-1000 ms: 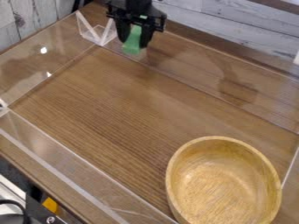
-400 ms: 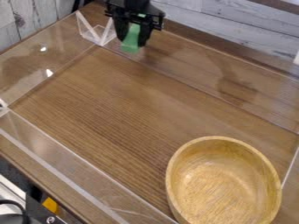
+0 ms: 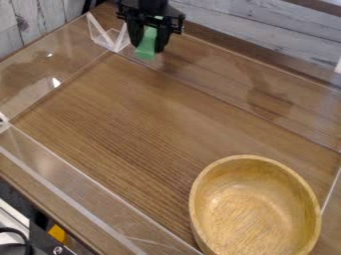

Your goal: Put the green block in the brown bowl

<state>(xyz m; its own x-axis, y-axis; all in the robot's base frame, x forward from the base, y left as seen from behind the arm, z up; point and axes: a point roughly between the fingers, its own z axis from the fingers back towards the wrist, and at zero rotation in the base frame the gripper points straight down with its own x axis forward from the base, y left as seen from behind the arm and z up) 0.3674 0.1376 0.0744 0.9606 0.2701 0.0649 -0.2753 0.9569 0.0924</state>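
The green block [image 3: 154,37] stands upright at the far end of the wooden table, between the black fingers of my gripper [image 3: 152,43]. The gripper points straight down and is shut on the block's sides. The block's lower end is close to the tabletop; I cannot tell whether it touches. The brown bowl [image 3: 201,195] sits empty at the near right corner, far from the gripper across the table.
Clear acrylic walls [image 3: 40,70] fence the wooden tabletop [image 3: 160,120] on all sides. A clear bracket [image 3: 107,36] stands just left of the gripper. A white plank wall [image 3: 266,25] runs behind the far edge.
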